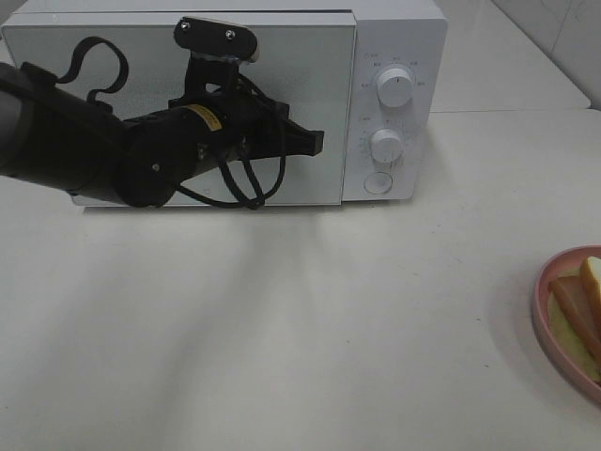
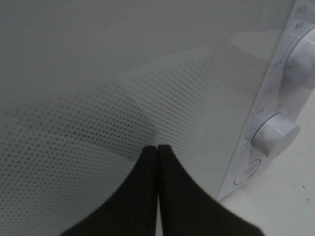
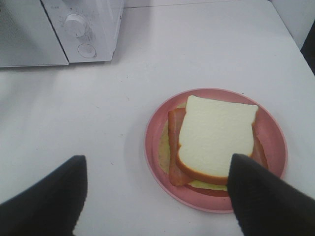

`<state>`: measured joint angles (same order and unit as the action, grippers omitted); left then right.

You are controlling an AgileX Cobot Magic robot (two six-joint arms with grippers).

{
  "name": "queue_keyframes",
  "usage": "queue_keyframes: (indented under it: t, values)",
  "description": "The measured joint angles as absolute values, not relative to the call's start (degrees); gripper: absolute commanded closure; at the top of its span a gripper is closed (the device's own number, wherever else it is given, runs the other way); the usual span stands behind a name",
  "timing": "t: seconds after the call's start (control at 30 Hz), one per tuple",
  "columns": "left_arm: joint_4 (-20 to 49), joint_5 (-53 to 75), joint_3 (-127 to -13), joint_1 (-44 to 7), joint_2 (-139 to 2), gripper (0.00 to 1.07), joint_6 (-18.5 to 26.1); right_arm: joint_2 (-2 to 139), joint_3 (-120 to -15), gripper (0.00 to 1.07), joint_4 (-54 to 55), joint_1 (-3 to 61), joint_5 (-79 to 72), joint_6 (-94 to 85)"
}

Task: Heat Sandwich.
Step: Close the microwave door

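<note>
Nearest the camera in the high view it's just bare white worktop (image 1: 282, 329), matte, with a soft shadow smeared across the middle. At the right edge of the frame, lower half, the pink plate (image 1: 543, 319) pokes in, round and smooth-rimmed, and the sandwich (image 1: 584, 305) sits on it, mostly cut off by the edge.

The right wrist view shows it better: a squarish white bread slice on top with a tan crust, reddish-brown and yellow filling sticking out underneath, the whole stack lying flat and smaller than the plate. It's close to square, so I can't call a long axis. The right end effector (image 3: 157, 196) hangs over it with its dark fingers (image 3: 47, 196) spread wide, holding nothing; one finger is over bare worktop, the other over the plate's rim.

Further back, the left arm (image 1: 84, 141) comes in from the left edge, black and chunky with looped cables, stretched out roughly level across the microwave (image 1: 394, 56). The left end effector (image 1: 315, 141) is closed, tips pressed together, empty, right at the dotted glossy door (image 1: 282, 66) near its right side. Two round white knobs (image 1: 395, 86) sit on the white panel beyond.
</note>
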<state>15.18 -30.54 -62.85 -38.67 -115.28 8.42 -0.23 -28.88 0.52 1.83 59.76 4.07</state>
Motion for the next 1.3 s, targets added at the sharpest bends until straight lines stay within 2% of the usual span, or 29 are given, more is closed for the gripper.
queue_keyframes:
  t: [0.13, 0.67, 0.73, 0.77, 0.8, 0.83, 0.87, 0.9, 0.93, 0.97, 1.3]
  values:
    - [17.70, -25.10, -67.49, -39.02, -117.17, 1.07, 11.00, -0.23, -28.88, 0.31, 0.52, 1.83, 59.76, 4.07]
    - [20.23, -13.81, -66.81, -40.34, -111.33, 1.07, 11.80, -0.23, -28.88, 0.31, 0.57, 1.83, 59.76, 4.07]
    - [20.23, -10.54, -65.66, -40.57, -109.61, 0.95, 11.80, -0.23, -28.88, 0.31, 0.57, 1.83, 59.76, 4.07]
    - [20.28, -5.61, -65.03, -40.91, -108.06, 0.82, 11.80, -0.23, -28.88, 0.31, 0.57, 1.83, 59.76, 4.07]
    - [20.28, -5.61, -65.03, -40.91, -108.06, 0.82, 11.80, -0.23, -28.88, 0.31, 0.57, 1.83, 59.76, 4.07]
    - [20.28, -2.69, -64.92, -41.02, -107.14, 0.46, 11.80, -0.23, -28.88, 0.31, 0.57, 1.83, 59.76, 4.07]
    - [20.34, 0.46, -64.80, -41.02, -106.28, 0.26, 11.80, -0.23, -28.88, 0.31, 0.57, 1.83, 59.76, 4.07]
    - [20.51, 2.86, -64.74, -41.02, -105.60, 0.12, 11.80, -0.23, -28.88, 0.31, 0.57, 1.83, 59.76, 4.07]
    - [20.51, 2.86, -64.74, -41.02, -105.60, 0.12, 11.80, -0.23, -28.88, 0.31, 0.57, 1.83, 59.76, 4.07]
    - [20.57, 9.05, -64.74, -41.02, -104.11, 0.07, 11.80, -0.23, -28.88, 0.31, 0.57, 1.83, 59.76, 4.07]
    - [16.90, 36.33, -64.74, -41.02, -99.29, 0.09, 11.80, -0.23, -28.88, 0.31, 0.57, 1.83, 59.76, 4.07]
